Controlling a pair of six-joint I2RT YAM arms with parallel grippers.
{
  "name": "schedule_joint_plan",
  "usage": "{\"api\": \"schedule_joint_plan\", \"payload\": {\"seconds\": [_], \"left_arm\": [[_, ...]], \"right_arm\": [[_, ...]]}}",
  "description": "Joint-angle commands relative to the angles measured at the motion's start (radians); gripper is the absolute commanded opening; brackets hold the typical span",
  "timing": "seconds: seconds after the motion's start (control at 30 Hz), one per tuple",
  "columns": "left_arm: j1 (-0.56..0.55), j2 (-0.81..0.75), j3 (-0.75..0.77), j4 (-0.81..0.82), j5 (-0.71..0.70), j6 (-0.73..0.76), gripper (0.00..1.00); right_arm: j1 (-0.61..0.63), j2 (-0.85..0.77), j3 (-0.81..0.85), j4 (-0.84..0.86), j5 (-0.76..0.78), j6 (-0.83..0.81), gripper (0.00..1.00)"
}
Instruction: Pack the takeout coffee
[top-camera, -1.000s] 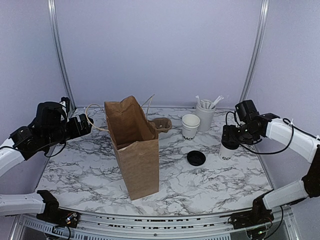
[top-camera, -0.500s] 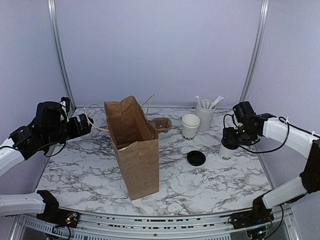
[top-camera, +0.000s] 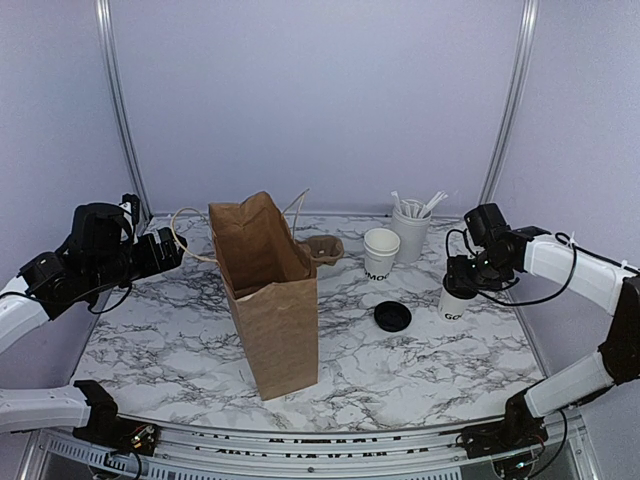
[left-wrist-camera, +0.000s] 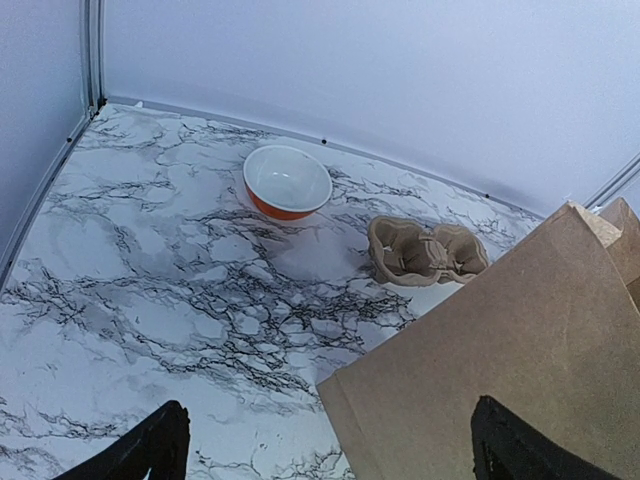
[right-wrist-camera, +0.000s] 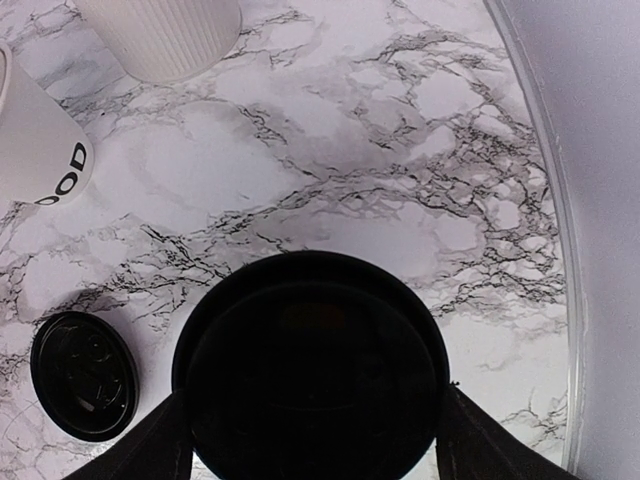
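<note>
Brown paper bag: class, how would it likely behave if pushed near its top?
The brown paper bag stands tall on a narrow base, so it would probably tip rather than slide. Its creased, open mouth suggests thin walls that likely buckle.

We see a white marble-patterned table (top-camera: 170, 330) veined in dark grey, enclosed far, left and right by plain pale lavender walls (top-camera: 310, 100). A slim metal post (top-camera: 118, 110) rises at the far left corner, another post (top-camera: 510, 100) at the far right. The light is soft and even.
</note>
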Motion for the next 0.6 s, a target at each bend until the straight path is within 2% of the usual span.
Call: {"api": "schedule_joint_plan", "payload": {"seconds": [0.0,0.57], "left_arm": [[0.007,-0.001,0.030,-0.021,0.009,0.001,0.99],[0.009,-0.001,0.027,-0.021,0.014,-0.005,0.99]], "right_arm": [[-0.011,0.014,0.043,0.003,0.009,-0.011,0.80],[-0.010,0.034,0.044,0.012,0.004,-0.017,0.71]]}}
